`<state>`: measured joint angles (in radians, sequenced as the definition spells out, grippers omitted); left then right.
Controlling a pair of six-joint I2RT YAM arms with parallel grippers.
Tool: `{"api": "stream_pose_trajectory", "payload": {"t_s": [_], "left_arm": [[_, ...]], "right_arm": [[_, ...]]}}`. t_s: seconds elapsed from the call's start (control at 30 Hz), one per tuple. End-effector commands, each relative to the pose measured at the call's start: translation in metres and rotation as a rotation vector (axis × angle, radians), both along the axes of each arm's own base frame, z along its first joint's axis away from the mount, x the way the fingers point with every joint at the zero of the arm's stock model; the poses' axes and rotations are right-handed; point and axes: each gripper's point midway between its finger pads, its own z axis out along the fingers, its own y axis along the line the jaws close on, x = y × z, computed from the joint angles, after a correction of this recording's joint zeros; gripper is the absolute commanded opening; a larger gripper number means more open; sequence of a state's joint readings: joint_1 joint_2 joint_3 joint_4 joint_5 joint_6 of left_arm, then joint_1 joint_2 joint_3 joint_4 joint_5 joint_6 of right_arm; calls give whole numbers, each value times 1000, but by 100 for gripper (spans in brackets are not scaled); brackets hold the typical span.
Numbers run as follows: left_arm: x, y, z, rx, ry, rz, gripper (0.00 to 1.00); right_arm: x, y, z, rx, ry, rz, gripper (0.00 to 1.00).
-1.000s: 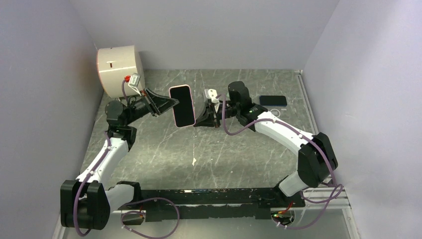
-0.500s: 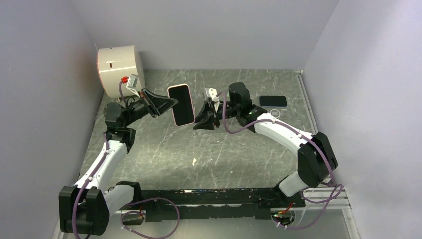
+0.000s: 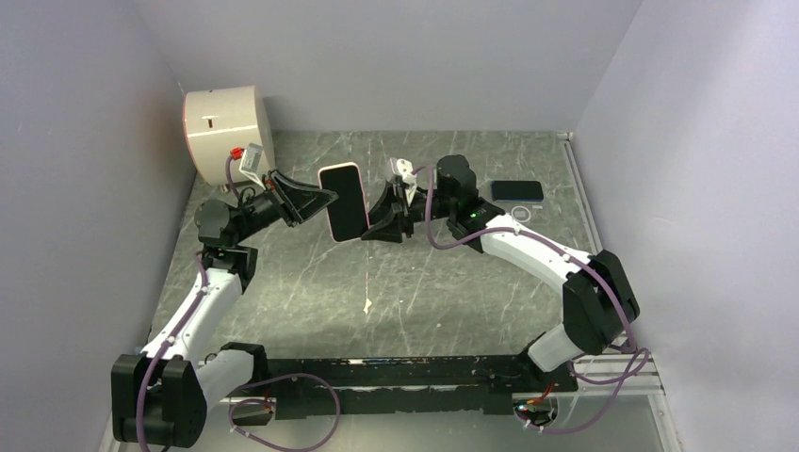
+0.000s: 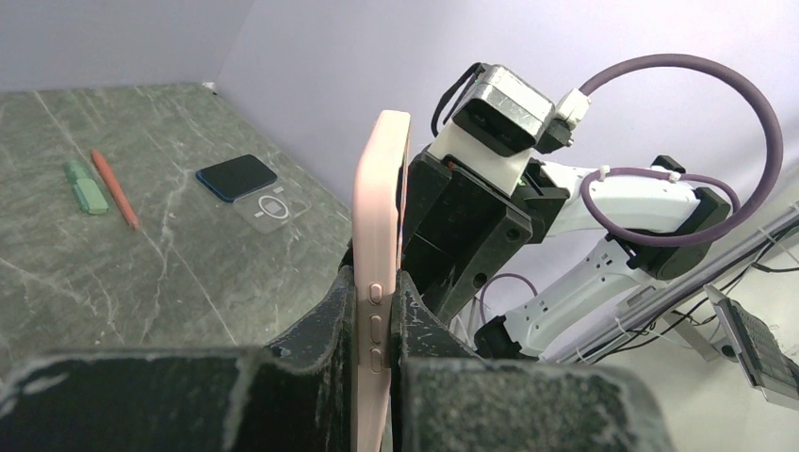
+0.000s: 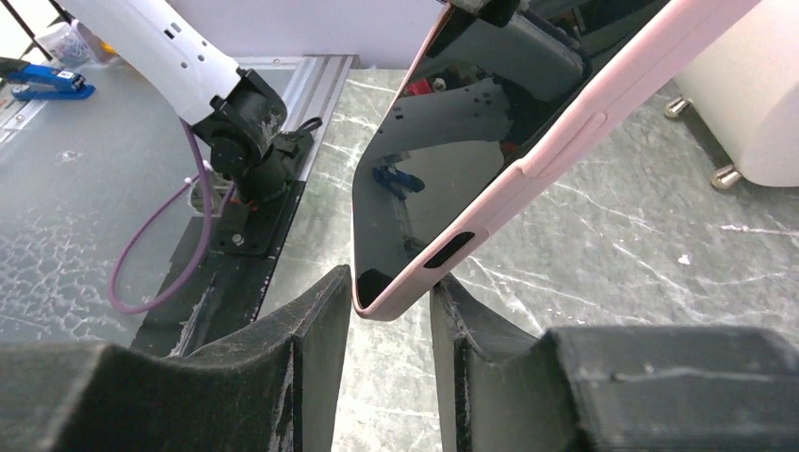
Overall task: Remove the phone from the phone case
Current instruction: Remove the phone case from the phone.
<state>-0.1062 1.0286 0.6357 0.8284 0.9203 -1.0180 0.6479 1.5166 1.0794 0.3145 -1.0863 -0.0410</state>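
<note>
The phone (image 3: pixel 344 201), its black screen (image 5: pixel 443 141) set in a pink phone case (image 4: pixel 382 207), hangs upright above the table's middle. My left gripper (image 3: pixel 323 197) is shut on its left edge, the fingers (image 4: pixel 332 311) pinching the case at the side buttons. My right gripper (image 3: pixel 369 226) is open just to the phone's right. In the right wrist view the case's lower corner (image 5: pixel 386 306) sits between the two fingertips (image 5: pixel 325 301) of the right gripper (image 5: pixel 388 292), with a narrow gap on the screen side.
A white cylinder (image 3: pixel 224 132) stands at the back left. Another dark phone (image 3: pixel 516 191) and a clear case (image 3: pixel 521 213) lie at the back right. A green marker (image 4: pixel 85 185) and a red pen (image 4: pixel 115 188) rest on the marble table (image 3: pixel 311 282).
My right gripper has opened and risen slightly, so the phone's corner now sits between its fingers. The left gripper has kept its hold and shifted the phone slightly.
</note>
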Motion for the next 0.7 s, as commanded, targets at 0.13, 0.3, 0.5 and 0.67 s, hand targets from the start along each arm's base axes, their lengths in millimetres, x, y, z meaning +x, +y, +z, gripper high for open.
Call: {"api": "stream_pose_trajectory", "payload": {"t_s": [0.13, 0.3, 0.5, 0.67], "left_arm": [[-16, 0, 26, -22, -111, -13, 2], [-11, 1, 24, -25, -62, -4, 2], [2, 1, 18, -29, 40, 19, 3], [5, -1, 18, -54, 85, -12, 2]], "right_arm": [[-5, 1, 30, 64, -82, 30, 35], [-11, -1, 23, 42, -104, 80, 29], [-17, -5, 16, 25, -172, 134, 23], [-16, -5, 12, 22, -313, 156, 15]]}}
